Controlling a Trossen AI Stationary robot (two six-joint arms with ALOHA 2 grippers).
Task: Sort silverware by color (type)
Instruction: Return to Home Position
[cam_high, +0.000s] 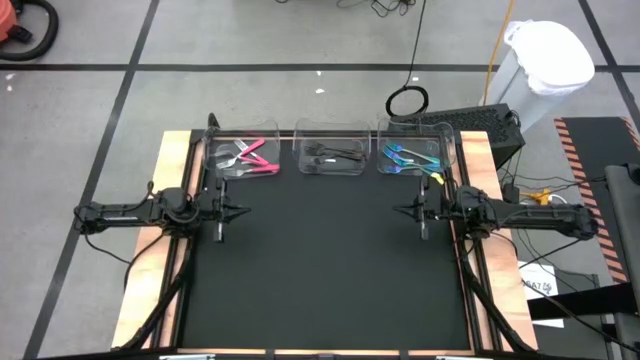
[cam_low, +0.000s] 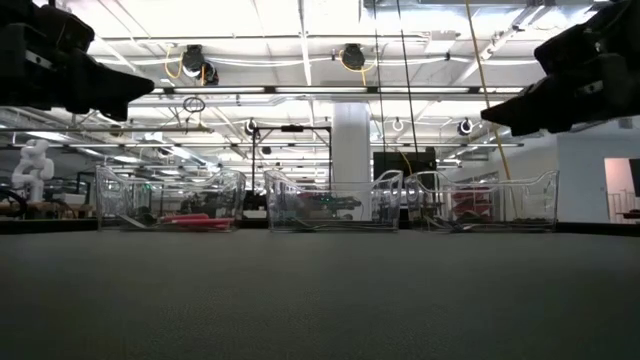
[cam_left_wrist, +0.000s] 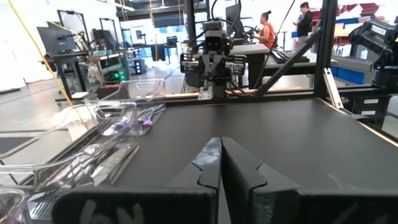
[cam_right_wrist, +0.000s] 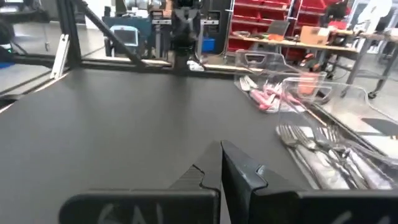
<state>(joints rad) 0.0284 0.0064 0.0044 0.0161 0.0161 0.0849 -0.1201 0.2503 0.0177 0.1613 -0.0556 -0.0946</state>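
The sort looks finished. From the left, the left gripper (cam_high: 243, 210) hangs at the edge of the mat (cam_high: 330, 270), pink pieces (cam_high: 255, 158) lie in the left bin (cam_high: 213, 160), black pieces (cam_high: 335, 157) in the middle bin (cam_high: 330, 126), teal pieces (cam_high: 408, 158) in the right bin (cam_high: 448, 150), and the right gripper (cam_high: 400, 210) hangs at the opposite edge, with no piece seen outside a bin. Only the high view shows the whole colour split, and only the wrist views show that each gripper's jaws meet with nothing between them.
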